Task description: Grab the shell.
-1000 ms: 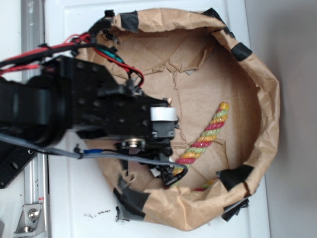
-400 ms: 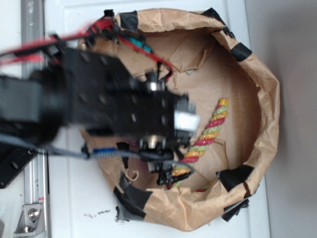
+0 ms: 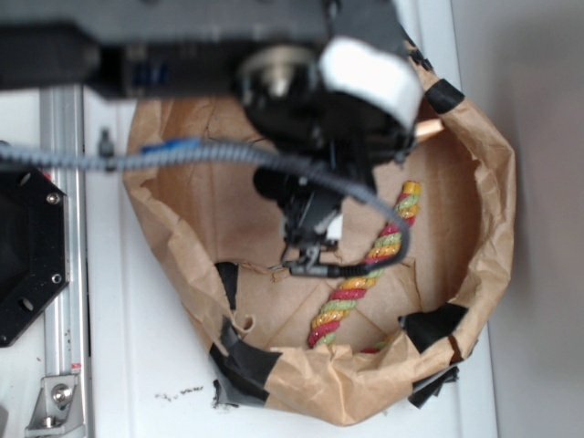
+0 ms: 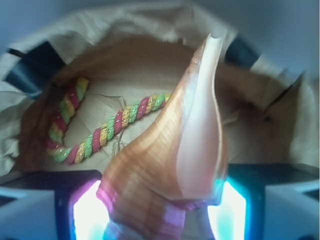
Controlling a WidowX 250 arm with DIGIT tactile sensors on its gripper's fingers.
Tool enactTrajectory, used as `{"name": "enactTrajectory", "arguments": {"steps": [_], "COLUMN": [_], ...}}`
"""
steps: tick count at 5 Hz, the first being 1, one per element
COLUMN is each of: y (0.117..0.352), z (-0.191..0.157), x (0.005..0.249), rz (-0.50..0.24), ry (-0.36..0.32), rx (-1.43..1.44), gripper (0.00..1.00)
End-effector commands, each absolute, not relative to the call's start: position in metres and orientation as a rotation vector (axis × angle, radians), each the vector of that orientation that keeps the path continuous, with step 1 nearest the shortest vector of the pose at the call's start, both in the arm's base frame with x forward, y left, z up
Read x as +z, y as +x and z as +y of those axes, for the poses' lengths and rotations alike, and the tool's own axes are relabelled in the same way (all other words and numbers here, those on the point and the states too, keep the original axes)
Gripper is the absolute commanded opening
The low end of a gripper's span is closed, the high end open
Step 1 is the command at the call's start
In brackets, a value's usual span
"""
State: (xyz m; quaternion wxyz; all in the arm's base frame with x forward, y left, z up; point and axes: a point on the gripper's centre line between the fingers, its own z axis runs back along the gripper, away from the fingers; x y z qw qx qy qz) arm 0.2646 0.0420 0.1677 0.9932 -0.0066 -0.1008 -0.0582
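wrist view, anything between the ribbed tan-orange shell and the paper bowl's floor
Only the red-yellow-green twisted rope on the brown paper bowl's floor; the ribbed tan-orange shell sits raised between the gripper fingers.

Black robot arm (image 3: 182, 46): blurred in the exterior view and cut off by the top and left edges; we cannot make out its joints.
Gripper (image 4: 160, 210): in the wrist view we see only glowing patches either side of the shell, cut off by the bottom edge; in the exterior view we see it somewhat blurred.
Ribbed tan-orange and pale pink spiral shell (image 4: 170, 150): its lower end runs out of the wrist view; outside, we see only a small orange tip (image 3: 427, 130).
Red-yellow-green twisted rope (image 3: 360, 274): partly covered by a grey cable (image 3: 182, 157) outside; soft in the wrist view (image 4: 107, 127).
Brown paper basin (image 3: 493, 210): its upper rim is hidden behind the arm.
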Motion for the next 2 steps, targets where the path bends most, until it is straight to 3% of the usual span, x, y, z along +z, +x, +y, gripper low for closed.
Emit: {"name": "enactTrajectory", "arguments": {"steps": [1,2], "y": [0.2659,0.2659], "z": [0.0502,0.0497], "x": [0.1787,0.1756], "rz": [-0.228,-0.209], "ry": [0.009,0.017], "rx": [-0.12,-0.088], "gripper": [0.0,0.0]}}
